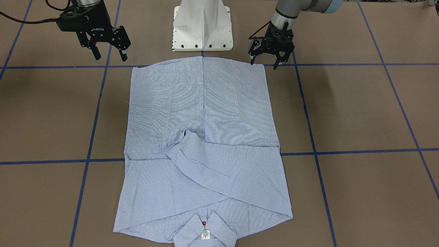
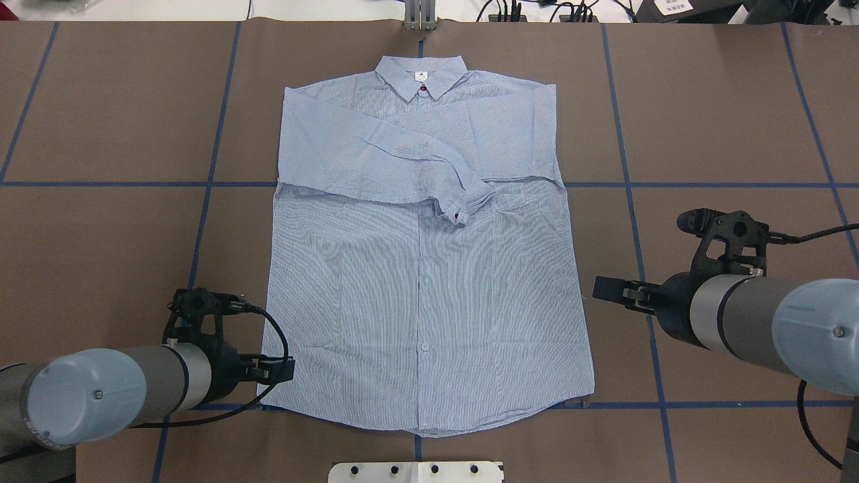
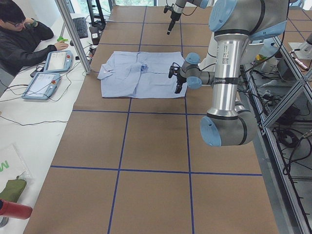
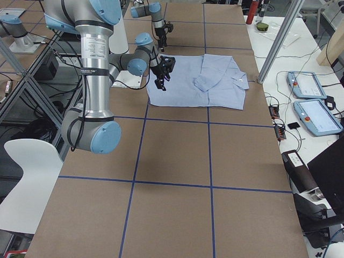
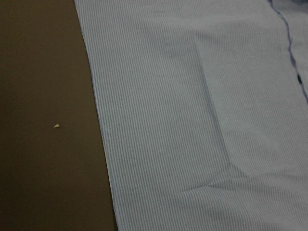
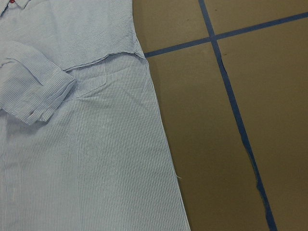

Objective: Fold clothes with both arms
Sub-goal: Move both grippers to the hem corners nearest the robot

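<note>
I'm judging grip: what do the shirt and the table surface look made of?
Shirt: thin woven cloth, probably cotton or a blend, matte; fine stripes and soft creases show.
Table surface: matte brown sheet, perhaps paper or board; flat, dull, no glare.

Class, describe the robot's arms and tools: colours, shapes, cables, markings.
The left arm and right arm are silver-grey tubes with pale blue joint caps. The left tool and right tool are black, two-fingered, with black cables; the right bears white lettering.
</note>
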Motion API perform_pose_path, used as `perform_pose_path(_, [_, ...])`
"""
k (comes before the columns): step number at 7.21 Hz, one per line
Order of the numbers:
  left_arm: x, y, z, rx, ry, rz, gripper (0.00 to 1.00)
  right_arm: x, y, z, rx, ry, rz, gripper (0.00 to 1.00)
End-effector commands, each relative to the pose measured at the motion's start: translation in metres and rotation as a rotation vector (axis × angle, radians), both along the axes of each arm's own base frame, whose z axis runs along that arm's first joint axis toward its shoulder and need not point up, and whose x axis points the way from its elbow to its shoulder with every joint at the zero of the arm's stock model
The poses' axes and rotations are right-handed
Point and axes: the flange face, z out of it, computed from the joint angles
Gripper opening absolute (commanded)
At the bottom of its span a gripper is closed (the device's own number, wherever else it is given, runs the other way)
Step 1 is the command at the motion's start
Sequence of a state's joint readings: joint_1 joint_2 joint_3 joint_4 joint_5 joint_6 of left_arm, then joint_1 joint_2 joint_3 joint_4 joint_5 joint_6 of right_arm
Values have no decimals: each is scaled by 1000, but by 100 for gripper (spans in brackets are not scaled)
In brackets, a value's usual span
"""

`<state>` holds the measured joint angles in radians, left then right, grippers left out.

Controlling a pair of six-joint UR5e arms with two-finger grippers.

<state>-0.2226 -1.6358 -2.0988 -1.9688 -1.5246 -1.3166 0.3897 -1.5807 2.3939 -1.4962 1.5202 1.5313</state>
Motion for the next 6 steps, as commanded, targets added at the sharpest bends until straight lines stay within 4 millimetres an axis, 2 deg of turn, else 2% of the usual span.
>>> perform_pose_path(1, [15, 13, 16, -75, -14, -22, 91, 0, 0, 2, 2, 7, 3, 100])
perform_pose_path(2, [20, 22, 14, -144, 8, -52, 77, 0, 0, 3, 0, 8, 2, 100])
perform_pose_path(3, [21, 24, 17, -156, 5, -63, 69, 0, 1, 3, 0, 8, 0, 100])
perform_pose_path(6, [26, 30, 21, -187, 1, -71, 62, 0, 1, 3, -1, 7, 1, 100])
